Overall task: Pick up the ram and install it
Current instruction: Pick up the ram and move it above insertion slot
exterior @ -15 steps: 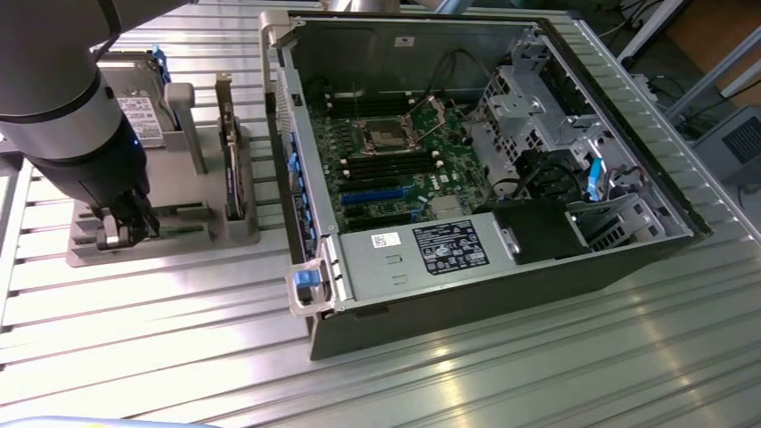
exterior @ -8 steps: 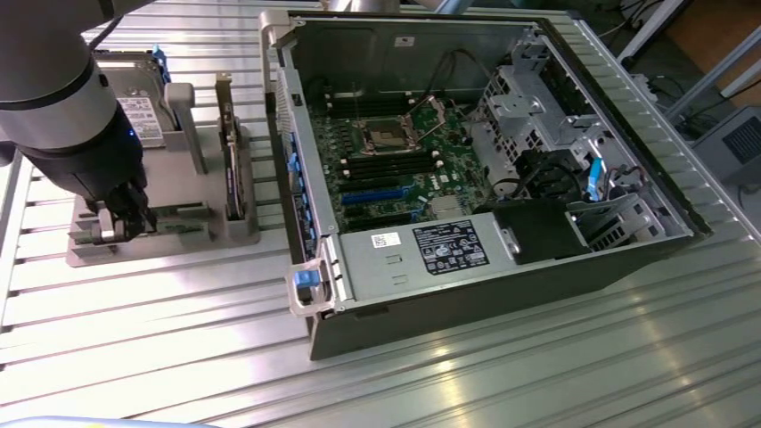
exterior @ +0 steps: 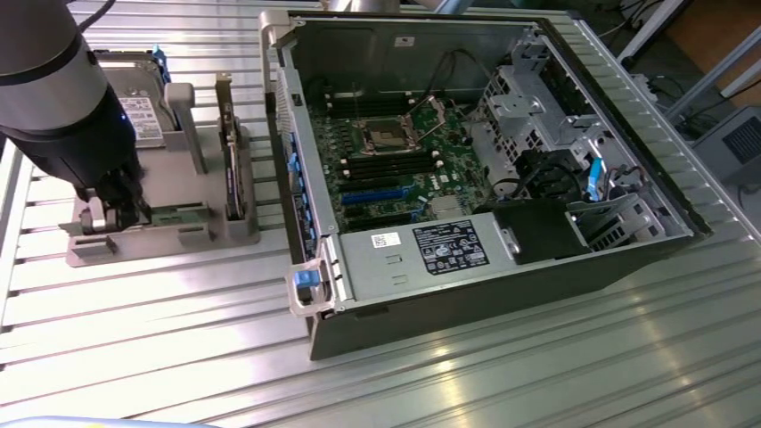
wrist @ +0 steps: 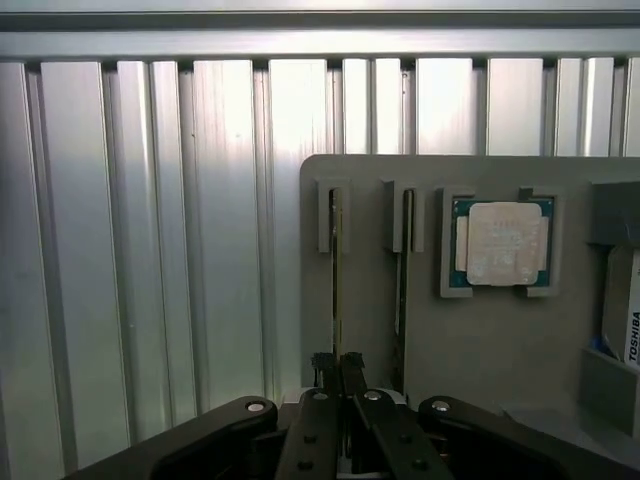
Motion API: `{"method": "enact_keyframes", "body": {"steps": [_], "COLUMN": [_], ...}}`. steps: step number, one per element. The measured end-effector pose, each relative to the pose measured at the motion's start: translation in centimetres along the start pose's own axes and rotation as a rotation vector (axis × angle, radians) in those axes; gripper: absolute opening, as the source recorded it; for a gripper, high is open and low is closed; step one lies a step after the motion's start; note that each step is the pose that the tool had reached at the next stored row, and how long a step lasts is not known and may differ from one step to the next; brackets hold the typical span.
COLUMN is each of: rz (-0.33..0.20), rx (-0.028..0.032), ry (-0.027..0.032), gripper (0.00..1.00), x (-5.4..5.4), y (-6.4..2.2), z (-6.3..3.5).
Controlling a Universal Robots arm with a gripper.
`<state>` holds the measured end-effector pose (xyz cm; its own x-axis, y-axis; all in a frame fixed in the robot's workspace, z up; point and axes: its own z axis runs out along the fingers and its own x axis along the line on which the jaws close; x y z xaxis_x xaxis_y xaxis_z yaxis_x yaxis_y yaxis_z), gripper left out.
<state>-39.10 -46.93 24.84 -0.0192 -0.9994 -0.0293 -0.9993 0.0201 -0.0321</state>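
The claw is down at the gray holder on the exterior view's left, pinched closed on the ram, which stands on edge in its slot. Another thin card sits in the next slot over, with the square processor chip just beside it.

The exterior view looks down at a slant from high and well back. It takes in the table, the open case and, at the exterior view's left, the holder. The wrist view sits close over the holder, facing straight down past the gripper. Both views share the holder and nearby slats.
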Motion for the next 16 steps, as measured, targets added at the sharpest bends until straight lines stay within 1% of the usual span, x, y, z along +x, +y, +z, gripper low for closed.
{"method": "enact_keyframes", "body": {"steps": [4, 10, 16], "rz": [0.000, 0.000, 0.000], "rx": [-0.0001, 0.0000, 0.0000], "ry": [0.0001, 0.0000, 0.0000], "gripper": [0.12, 0.12, 0.12], "x": [0.0, 0.0, -0.1], "y": [-0.02, -0.04, -0.07], "z": [-0.56, -1.12, -2.03]}}
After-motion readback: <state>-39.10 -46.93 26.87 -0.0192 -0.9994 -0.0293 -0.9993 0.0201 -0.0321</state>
